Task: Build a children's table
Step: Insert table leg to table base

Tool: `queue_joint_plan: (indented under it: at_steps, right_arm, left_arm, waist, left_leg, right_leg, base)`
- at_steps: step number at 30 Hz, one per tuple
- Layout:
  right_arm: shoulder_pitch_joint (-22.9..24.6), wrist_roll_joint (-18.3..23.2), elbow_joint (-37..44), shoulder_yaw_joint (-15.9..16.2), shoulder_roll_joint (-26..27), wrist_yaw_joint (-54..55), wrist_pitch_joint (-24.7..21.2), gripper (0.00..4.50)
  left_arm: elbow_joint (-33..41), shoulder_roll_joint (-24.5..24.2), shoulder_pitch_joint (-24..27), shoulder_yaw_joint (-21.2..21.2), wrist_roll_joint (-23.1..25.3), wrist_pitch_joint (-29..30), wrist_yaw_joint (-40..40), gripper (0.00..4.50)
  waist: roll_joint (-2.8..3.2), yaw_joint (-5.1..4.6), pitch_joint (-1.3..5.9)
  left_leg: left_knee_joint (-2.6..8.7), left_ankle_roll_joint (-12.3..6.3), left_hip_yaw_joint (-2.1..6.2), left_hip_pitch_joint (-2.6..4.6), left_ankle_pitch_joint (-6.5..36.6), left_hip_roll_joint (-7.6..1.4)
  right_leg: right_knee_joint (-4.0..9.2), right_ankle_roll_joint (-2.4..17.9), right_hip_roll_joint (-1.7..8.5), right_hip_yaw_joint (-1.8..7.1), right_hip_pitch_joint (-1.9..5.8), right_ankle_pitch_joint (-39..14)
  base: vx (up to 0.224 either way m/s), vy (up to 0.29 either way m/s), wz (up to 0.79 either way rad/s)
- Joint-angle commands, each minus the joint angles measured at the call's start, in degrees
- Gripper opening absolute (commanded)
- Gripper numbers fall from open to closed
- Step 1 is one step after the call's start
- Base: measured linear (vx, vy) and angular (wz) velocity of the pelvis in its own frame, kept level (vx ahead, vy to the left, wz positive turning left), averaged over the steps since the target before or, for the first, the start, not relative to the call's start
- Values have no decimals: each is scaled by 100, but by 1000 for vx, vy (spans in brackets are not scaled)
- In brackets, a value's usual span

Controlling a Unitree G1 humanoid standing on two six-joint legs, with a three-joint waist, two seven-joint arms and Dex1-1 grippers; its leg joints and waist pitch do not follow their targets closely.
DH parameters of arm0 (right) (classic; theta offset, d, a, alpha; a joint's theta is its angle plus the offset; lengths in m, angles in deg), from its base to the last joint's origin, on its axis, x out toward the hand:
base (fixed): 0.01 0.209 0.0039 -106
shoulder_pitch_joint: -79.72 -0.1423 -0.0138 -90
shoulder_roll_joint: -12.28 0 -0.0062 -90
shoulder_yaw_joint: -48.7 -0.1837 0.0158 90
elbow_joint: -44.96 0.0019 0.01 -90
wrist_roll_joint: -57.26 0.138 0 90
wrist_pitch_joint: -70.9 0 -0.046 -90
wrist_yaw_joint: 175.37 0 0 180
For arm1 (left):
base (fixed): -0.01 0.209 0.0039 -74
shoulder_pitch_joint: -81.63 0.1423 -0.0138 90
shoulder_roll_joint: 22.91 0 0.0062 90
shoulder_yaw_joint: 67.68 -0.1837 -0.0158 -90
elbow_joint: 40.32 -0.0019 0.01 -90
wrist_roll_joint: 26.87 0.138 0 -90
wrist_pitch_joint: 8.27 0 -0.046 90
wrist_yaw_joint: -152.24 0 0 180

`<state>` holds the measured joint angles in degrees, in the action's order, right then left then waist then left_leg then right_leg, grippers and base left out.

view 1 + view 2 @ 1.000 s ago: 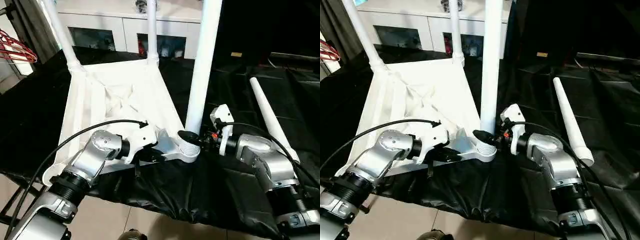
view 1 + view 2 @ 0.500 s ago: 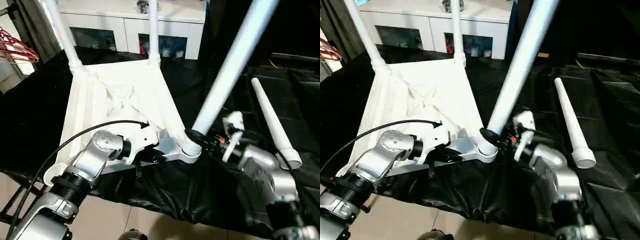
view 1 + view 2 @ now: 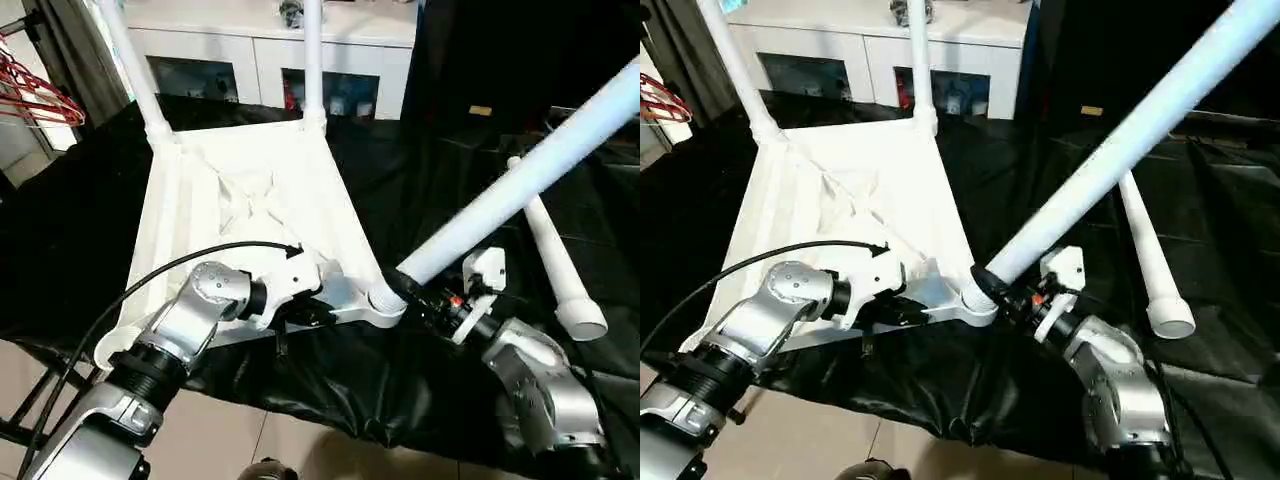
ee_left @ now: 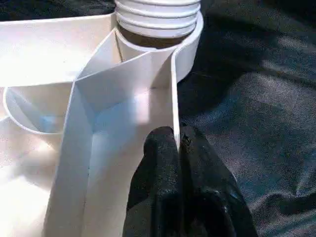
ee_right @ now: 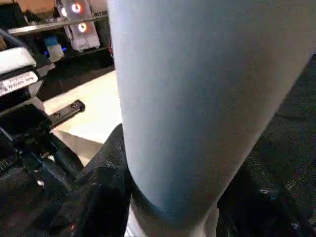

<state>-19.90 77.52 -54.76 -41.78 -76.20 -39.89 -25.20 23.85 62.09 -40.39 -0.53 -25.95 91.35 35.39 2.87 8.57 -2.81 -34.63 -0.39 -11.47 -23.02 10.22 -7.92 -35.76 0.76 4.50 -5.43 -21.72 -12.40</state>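
Inverted tabletop (image 3: 250, 200) on black sheet (image 3: 420, 370), 2 legs (image 3: 313, 60) upright in its far corners. Tilted leg (image 3: 520, 185), base at the near corner socket (image 3: 385, 305), gripped by right gripper (image 3: 425, 298); a loose leg (image 3: 555, 255) lies beyond that gripper. Left gripper (image 4: 177, 163) pinches the tabletop rim (image 4: 174, 98) beside the socket

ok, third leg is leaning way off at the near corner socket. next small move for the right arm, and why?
Probably swing the leg back upright over the corner socket before pushing or twisting. The right gripper holds it near its ribbed base, which sits at the socket, but it slants steeply to the right, unlike the two far legs. The left gripper pinches the tabletop rim, bracing it.
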Motion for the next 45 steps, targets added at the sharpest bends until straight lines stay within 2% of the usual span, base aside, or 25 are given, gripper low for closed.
queue_joint_plan:
  at_steps: [1,4,5,8,9,10,11,14,15,17,19,28,32,40,44,45]
  right_arm:
    - [-54,-240,-82,44,-169,89,-96,189]
    - [-283,-439,-200,303,-296,5,-285,189]
    - [-372,-497,-259,389,-332,-55,-352,189]
    - [-577,-605,-425,560,-391,-194,-492,189]
    - [-649,-656,-501,621,-413,-250,-487,189]
    - [-668,-670,-521,638,-419,-265,-479,189]
    - [-766,-700,-618,719,-451,-344,-520,189]
    - [-986,-742,-818,929,-556,-659,-649,189]
    - [-1033,-762,-877,1001,-608,-810,-675,189]
    - [-1084,-804,-979,1099,-688,-1034,-677,189]
    - [-1115,-842,-1074,1158,-751,-1179,-635,189]
    - [-1248,-862,-1419,1352,-963,-1867,-352,189]
    - [-1337,-942,-1595,1471,-1035,-2266,-109,189]
    - [-1479,-969,-1982,1405,-948,-2268,197,189]
    - [-1589,-1048,-2251,1268,-788,-1840,310,189]
    - [-1660,-1142,-2419,1201,-699,-1459,330,189]
  left_arm:
    - [-89,-31,-89,-94,121,-67,56,0]
    - [-90,-61,-85,-132,154,-101,84,0]
    - [-85,-74,-82,-145,166,-105,96,0]
    - [-78,-90,-74,-153,190,-108,133,0]
    - [-75,-98,-72,-161,196,-110,152,0]
    - [-74,-101,-72,-163,197,-111,158,0]
    - [-67,-122,-71,-184,209,-111,193,0]
    - [-49,-173,-71,-218,236,-110,270,0]
    - [-41,-184,-75,-224,242,-112,292,0]
    - [-25,-205,-83,-235,250,-120,328,0]
    - [1,-227,-90,-246,255,-123,359,0]
    - [177,-371,-92,-317,251,-156,623,0]
    - [278,-429,-89,-363,239,-156,755,0]
    - [298,-360,-146,-241,181,7,605,0]
    - [324,-288,-210,-133,137,241,433,0]
    - [329,-232,-251,-84,143,369,305,0]
  waist:
    - [2,-52,354]
    - [-6,-70,346]
    - [-29,-76,346]
    - [-23,-82,332]
    - [-47,-97,329]
    - [-38,-91,328]
    - [-62,-100,320]
    - [-65,-99,307]
    - [-91,-107,304]
    - [-77,-101,293]
    - [-99,-102,295]
    - [-73,-74,349]
    - [-76,-57,336]
    - [-78,-58,327]
    - [-81,-75,293]
    - [-83,-85,277]
  left_leg:
    - [504,105,356,210,1688,-672]
    - [507,106,355,209,1696,-668]
    - [507,101,355,203,1686,-668]
    - [495,97,355,206,1762,-662]
    - [502,94,360,188,1752,-659]
    - [501,95,361,197,1748,-662]
    - [501,93,350,204,1768,-664]
    - [502,118,362,213,1832,-667]
    - [506,122,363,215,1864,-664]
    - [510,163,359,248,1972,-674]
    - [524,178,363,249,1979,-677]
    - [533,108,335,265,1736,-682]
    - [543,130,335,271,1857,-695]
    - [553,183,343,277,1984,-692]
    - [567,262,366,293,2249,-692]
    - [575,291,382,296,2366,-692]
  right_leg:
    - [504,1109,690,435,153,-1086]
    - [499,1124,679,431,155,-1093]
    - [498,1128,685,433,163,-1096]
    - [519,1127,706,440,153,-1302]
    - [521,1111,703,433,172,-1382]
    - [525,1099,700,435,163,-1422]
    - [542,1081,702,445,147,-1495]
    - [562,1037,714,447,144,-1750]
    - [562,1038,706,441,149,-1820]
    - [571,1049,709,454,129,-1875]
    - [575,1050,710,454,146,-1878]
    - [486,1311,680,431,193,-918]
    - [500,1333,692,432,192,-1056]
    - [515,1361,706,437,192,-1209]
    - [566,1288,727,446,172,-1701]
    - [595,1216,732,446,168,-1957]
  base:
    - [0,0,0]
    - [0,0,0]
    - [0,0,0]
    - [0,0,0]
    - [0,0,0]
    - [0,0,0]
    - [0,0,0]
    - [0,0,0]
    - [0,0,0]
    - [0,0,0]
    - [0,0,0]
    - [0,0,0]
    - [0,0,0]
    - [0,0,0]
    - [0,0,0]
    - [0,0,0]
